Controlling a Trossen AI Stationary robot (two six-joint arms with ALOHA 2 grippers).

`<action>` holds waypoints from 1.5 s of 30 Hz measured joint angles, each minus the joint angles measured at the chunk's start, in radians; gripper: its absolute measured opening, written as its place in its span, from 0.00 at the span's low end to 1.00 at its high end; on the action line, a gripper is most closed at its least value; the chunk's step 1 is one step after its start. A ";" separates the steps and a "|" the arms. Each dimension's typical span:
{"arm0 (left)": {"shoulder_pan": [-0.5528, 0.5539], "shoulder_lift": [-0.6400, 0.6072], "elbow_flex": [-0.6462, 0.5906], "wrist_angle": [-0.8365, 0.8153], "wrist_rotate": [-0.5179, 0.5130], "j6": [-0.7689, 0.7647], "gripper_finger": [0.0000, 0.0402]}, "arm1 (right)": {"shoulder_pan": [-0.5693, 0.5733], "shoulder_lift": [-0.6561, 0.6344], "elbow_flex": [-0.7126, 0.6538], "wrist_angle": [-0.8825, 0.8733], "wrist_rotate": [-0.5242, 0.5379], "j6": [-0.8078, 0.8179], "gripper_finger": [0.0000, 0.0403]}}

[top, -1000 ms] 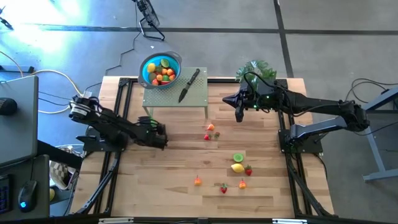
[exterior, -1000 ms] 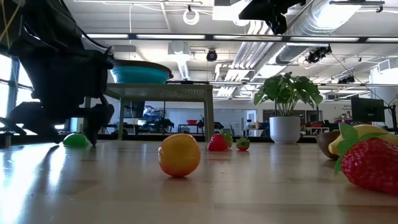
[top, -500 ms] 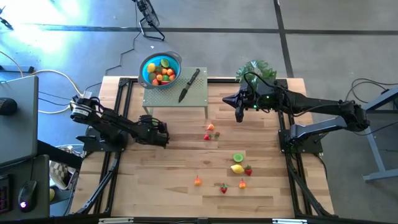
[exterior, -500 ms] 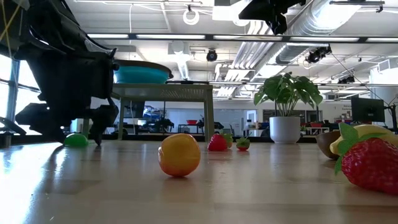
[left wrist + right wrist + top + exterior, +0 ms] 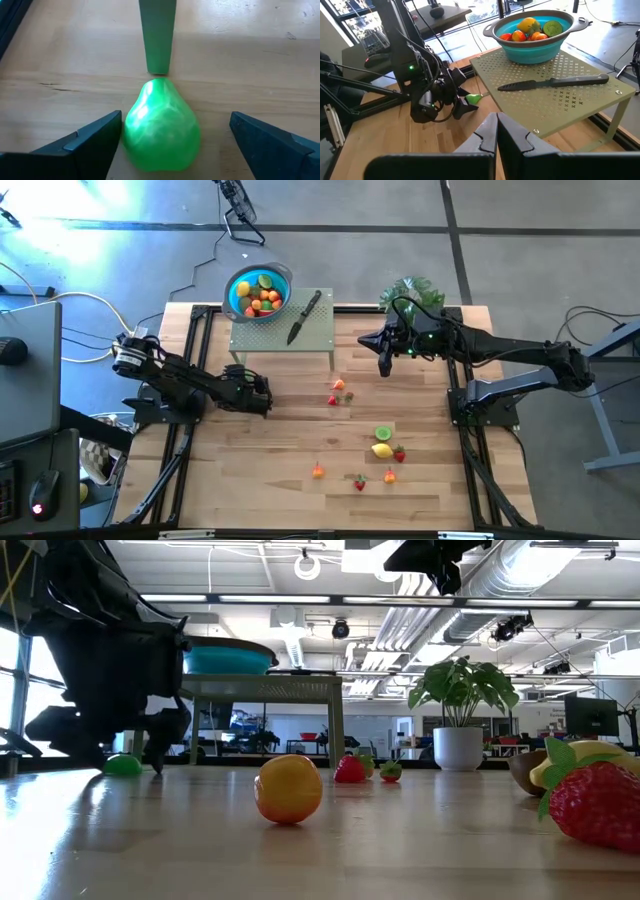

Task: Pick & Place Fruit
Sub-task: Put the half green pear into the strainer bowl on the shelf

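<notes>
Left wrist view: I see the left gripper [image 5: 172, 145] spread wide around a green pear [image 5: 160, 125], its fingers [image 5: 87, 142] right up against it on the left, clear of it on the right, and cut off at the frame edge. The pear lies on the table [image 5: 260, 60] against the green stand's leg [image 5: 157, 35]. In the high view my arm hides the pear. The right gripper [image 5: 496, 132] hangs pinched shut, empty, above the table beside the stand. Since half a second ago, nothing has shifted; loose fruit [image 5: 383, 449] lies mid-table.
</notes>
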 joint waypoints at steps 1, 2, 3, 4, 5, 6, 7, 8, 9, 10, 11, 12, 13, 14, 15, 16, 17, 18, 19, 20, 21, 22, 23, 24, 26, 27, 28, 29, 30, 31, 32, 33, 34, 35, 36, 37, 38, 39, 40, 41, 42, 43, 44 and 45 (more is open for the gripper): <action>0.000 0.000 0.000 0.001 0.000 0.000 0.88 | 0.000 0.000 0.000 0.000 0.000 0.000 0.00; 0.000 0.000 0.000 0.002 0.000 0.000 0.86 | 0.000 0.000 0.000 0.000 0.000 0.000 0.00; 0.000 0.000 0.000 0.004 0.000 0.000 0.83 | 0.000 0.000 0.000 0.000 0.000 0.000 0.00; 0.000 0.000 0.000 0.005 0.000 0.001 0.81 | 0.000 0.000 0.000 0.000 0.000 0.000 0.00; -0.001 0.000 0.000 0.007 0.000 0.001 0.78 | 0.000 0.000 0.000 0.000 0.000 0.000 0.01; -0.001 0.000 0.000 0.008 0.000 0.002 0.76 | 0.000 0.000 0.000 0.000 0.000 0.000 0.00; -0.001 0.001 0.001 0.008 0.000 0.002 0.73 | 0.000 0.000 0.000 0.000 0.000 0.000 0.01; -0.001 0.001 0.001 0.008 0.000 0.001 0.71 | 0.000 0.000 0.000 0.000 0.000 0.000 0.01; -0.001 0.001 0.001 0.008 0.000 0.000 0.69 | 0.000 0.000 0.000 0.000 0.000 0.000 0.00; -0.001 0.001 0.001 0.008 0.000 -0.001 0.67 | 0.000 0.000 0.000 0.000 0.000 -0.001 0.00; -0.001 0.001 0.001 0.008 0.000 -0.001 0.66 | 0.000 0.000 0.000 0.000 0.000 -0.002 0.01; -0.001 0.001 0.001 0.008 0.000 -0.001 0.64 | 0.000 0.000 0.000 0.000 0.000 -0.006 0.01; -0.001 0.001 0.001 0.009 0.000 -0.001 0.63 | 0.000 0.000 0.000 0.000 0.000 -0.014 0.00; -0.001 0.001 0.001 0.009 0.000 -0.001 0.62 | 0.000 0.000 0.000 0.000 -0.001 -0.021 0.00; -0.001 0.001 0.001 0.010 0.000 0.000 0.61 | 0.000 0.000 0.000 0.000 -0.001 -0.025 0.00; -0.001 0.001 0.001 0.010 0.000 0.000 0.60 | 0.000 0.000 0.000 0.000 -0.001 -0.026 0.00; -0.001 0.001 0.001 0.011 0.000 0.000 0.59 | 0.000 0.000 0.000 0.000 -0.001 -0.026 0.00; -0.001 0.001 0.001 0.012 -0.001 0.000 0.58 | 0.000 0.000 0.000 0.000 -0.001 -0.026 0.00; -0.001 0.001 0.000 0.015 -0.001 0.000 0.57 | 0.000 0.000 0.000 0.000 -0.001 -0.026 0.00; -0.001 0.000 0.000 0.020 -0.002 0.003 0.57 | 0.000 0.000 0.000 0.000 -0.001 -0.026 0.01; -0.001 0.000 0.000 0.024 -0.002 0.007 0.56 | 0.000 0.000 0.000 0.000 -0.001 -0.026 0.01; -0.001 0.000 0.001 0.026 -0.004 0.008 0.56 | 0.000 0.000 0.000 0.000 -0.001 -0.026 0.00; -0.001 0.000 0.005 0.025 -0.005 0.008 0.56 | 0.000 0.000 0.000 0.000 -0.001 -0.026 0.00; -0.001 0.001 0.012 0.022 -0.005 0.008 0.56 | 0.000 0.000 0.000 0.000 -0.001 -0.026 0.00; -0.001 0.001 0.027 0.018 -0.003 0.019 0.56 | 0.000 0.000 0.000 0.000 -0.001 -0.027 0.01; 0.000 0.002 0.035 0.019 -0.001 0.031 0.56 | 0.000 0.000 0.000 0.000 -0.001 -0.027 0.00; 0.000 0.002 0.043 0.021 0.001 0.044 0.56 | 0.000 0.000 0.000 0.000 -0.001 -0.029 0.00; 0.000 0.002 0.050 0.023 0.004 0.055 0.56 | 0.000 0.000 0.000 0.000 -0.001 -0.034 0.00; 0.000 0.003 0.057 0.024 0.008 0.067 0.56 | 0.000 0.000 0.000 0.000 -0.001 -0.043 0.00; 0.000 0.003 0.063 0.023 0.012 0.075 0.55 | 0.000 0.000 0.000 0.000 -0.001 -0.048 0.00; 0.000 0.003 0.070 0.020 0.017 0.079 0.55 | 0.000 0.000 0.000 0.001 -0.001 -0.049 0.00; 0.000 0.003 0.078 0.013 0.023 0.081 0.55 | 0.000 0.000 0.000 0.001 -0.001 -0.049 0.00; 0.000 0.003 0.086 0.004 0.033 0.082 0.55 | 0.000 0.000 0.000 0.002 -0.002 -0.048 0.00; 0.000 0.003 0.093 -0.005 0.041 0.083 0.55 | 0.000 0.000 0.000 0.004 -0.002 -0.048 0.00; -0.001 0.003 0.100 -0.012 0.050 0.084 0.55 | 0.000 0.000 0.000 0.008 -0.005 -0.048 0.00; -0.001 0.003 0.106 -0.018 0.058 0.085 0.55 | 0.000 0.000 0.000 0.013 -0.007 -0.048 0.00; -0.001 0.003 0.111 -0.023 0.065 0.087 0.55 | 0.000 0.000 0.000 0.016 -0.008 -0.048 0.00; -0.001 0.003 0.118 -0.025 0.070 0.095 0.55 | 0.000 0.000 0.000 0.018 -0.008 -0.048 0.00; -0.001 0.003 0.124 -0.026 0.076 0.104 0.55 | 0.000 0.000 0.000 0.019 -0.009 -0.048 0.00; -0.002 0.003 0.131 -0.026 0.083 0.111 0.55 | 0.000 0.000 0.000 0.024 -0.010 -0.047 0.00; -0.002 0.003 0.139 -0.026 0.091 0.118 0.55 | 0.000 0.000 0.000 0.028 -0.011 -0.046 0.01; -0.002 0.003 0.147 -0.026 0.096 0.128 0.55 | 0.000 0.000 0.000 0.031 -0.011 -0.046 0.00; -0.002 0.003 0.157 -0.026 0.100 0.138 0.55 | 0.000 0.000 0.000 0.034 -0.012 -0.046 0.00; -0.002 0.003 0.168 -0.027 0.106 0.150 0.55 | 0.000 0.000 0.000 0.034 -0.012 -0.046 0.00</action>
